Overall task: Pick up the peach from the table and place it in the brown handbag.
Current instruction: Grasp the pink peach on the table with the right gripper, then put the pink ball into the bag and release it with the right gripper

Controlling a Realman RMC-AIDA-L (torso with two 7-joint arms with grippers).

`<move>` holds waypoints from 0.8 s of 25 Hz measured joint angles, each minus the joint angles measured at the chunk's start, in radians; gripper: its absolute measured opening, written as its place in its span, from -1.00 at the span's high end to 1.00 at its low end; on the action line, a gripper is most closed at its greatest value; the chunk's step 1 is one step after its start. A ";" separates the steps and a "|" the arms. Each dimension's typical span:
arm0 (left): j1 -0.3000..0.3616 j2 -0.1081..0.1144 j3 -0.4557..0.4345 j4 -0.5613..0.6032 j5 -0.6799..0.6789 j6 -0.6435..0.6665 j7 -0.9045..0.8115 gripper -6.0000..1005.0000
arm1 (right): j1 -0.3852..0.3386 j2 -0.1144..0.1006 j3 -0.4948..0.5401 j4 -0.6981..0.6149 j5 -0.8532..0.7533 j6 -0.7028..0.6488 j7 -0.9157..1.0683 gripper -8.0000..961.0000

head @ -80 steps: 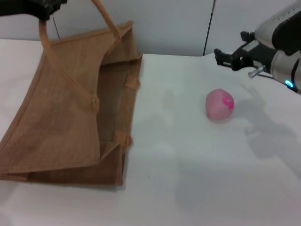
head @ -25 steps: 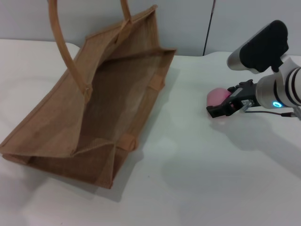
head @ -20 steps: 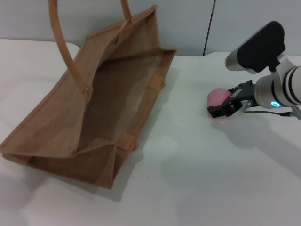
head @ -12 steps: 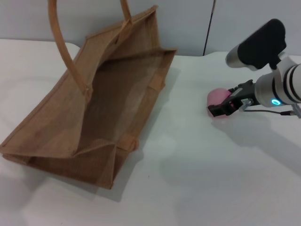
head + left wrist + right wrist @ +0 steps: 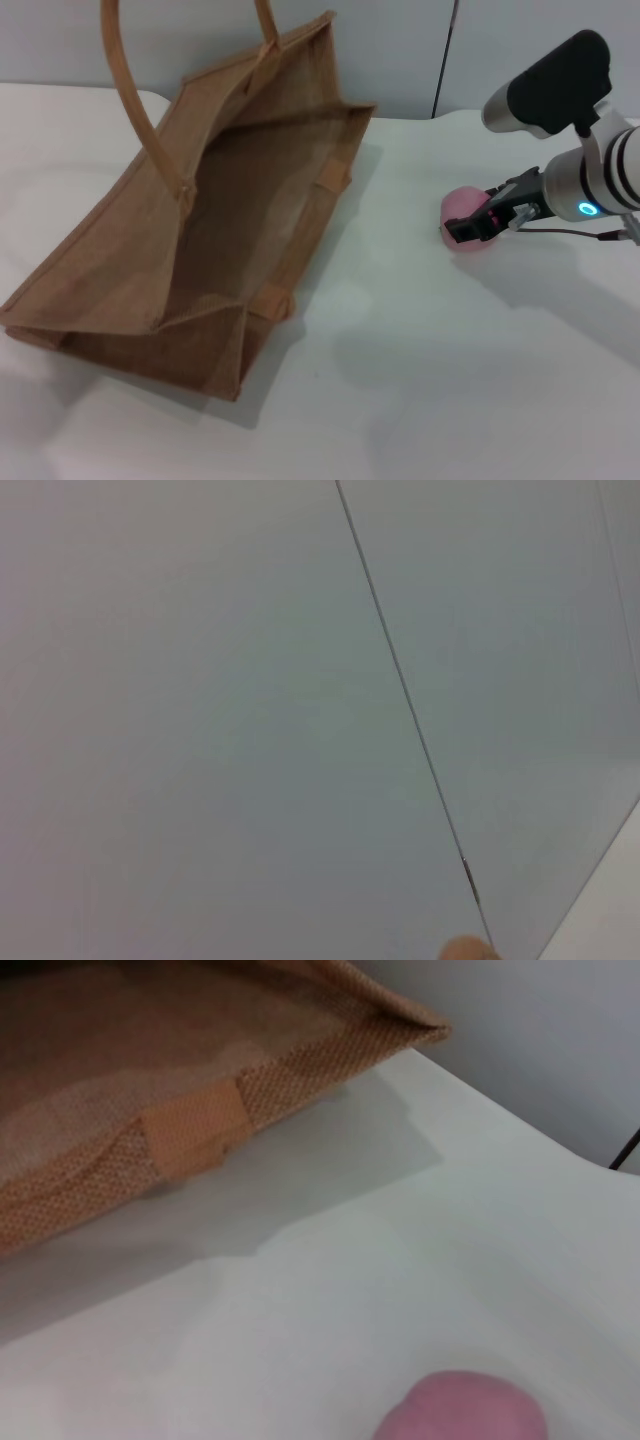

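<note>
The peach [image 5: 457, 205], pale pink, rests on the white table [image 5: 420, 380] at the right. My right gripper [image 5: 480, 222] is down at the peach and still open at its near side. The peach also shows at the edge of the right wrist view [image 5: 465, 1408]. The brown handbag [image 5: 230, 200] stands tilted and open at the left, its mouth toward the peach. Its loop handles [image 5: 125, 80] rise out of the top of the head view. The bag's corner fills part of the right wrist view [image 5: 150, 1090]. My left gripper is out of view; the left wrist view shows a brown tip [image 5: 468, 948] against the wall.
A grey wall [image 5: 400, 50] with a dark vertical seam stands behind the table. White tabletop stretches between the bag and the peach and toward the front edge.
Since 3.2 s ago the bag has been raised and opened, and my right gripper came down onto the peach. Over the last second the gripper shifted slightly up at the peach.
</note>
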 joint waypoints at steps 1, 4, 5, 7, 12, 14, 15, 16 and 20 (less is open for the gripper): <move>0.000 0.000 0.000 0.000 0.000 0.000 0.000 0.74 | 0.000 0.000 -0.001 -0.002 0.000 -0.001 0.000 -0.51; 0.003 0.000 0.000 0.000 0.000 0.000 0.002 0.74 | 0.001 0.000 -0.001 -0.011 -0.001 -0.004 -0.001 -0.48; 0.003 0.000 0.000 0.000 0.001 0.000 0.002 0.74 | 0.001 0.000 0.000 -0.015 -0.001 -0.004 -0.001 -0.46; 0.004 0.000 0.000 0.000 0.001 0.000 0.002 0.74 | 0.000 0.000 0.002 -0.032 -0.001 -0.005 -0.001 -0.42; 0.004 0.000 0.000 0.000 0.001 0.000 0.004 0.74 | -0.008 0.001 0.004 -0.082 -0.002 -0.006 -0.001 -0.29; 0.004 0.000 0.000 0.000 0.001 0.000 0.009 0.74 | -0.010 0.001 0.003 -0.109 -0.001 -0.006 -0.001 -0.25; 0.004 -0.001 0.000 0.000 0.000 0.000 0.011 0.74 | -0.011 0.002 0.001 -0.127 0.001 -0.006 -0.001 -0.23; 0.003 -0.001 0.000 0.000 -0.001 0.000 0.012 0.74 | -0.013 0.003 -0.002 -0.148 0.003 -0.004 -0.001 -0.21; -0.010 -0.003 0.005 0.000 -0.009 0.000 0.013 0.74 | -0.020 0.006 -0.052 -0.228 0.037 -0.009 -0.003 -0.14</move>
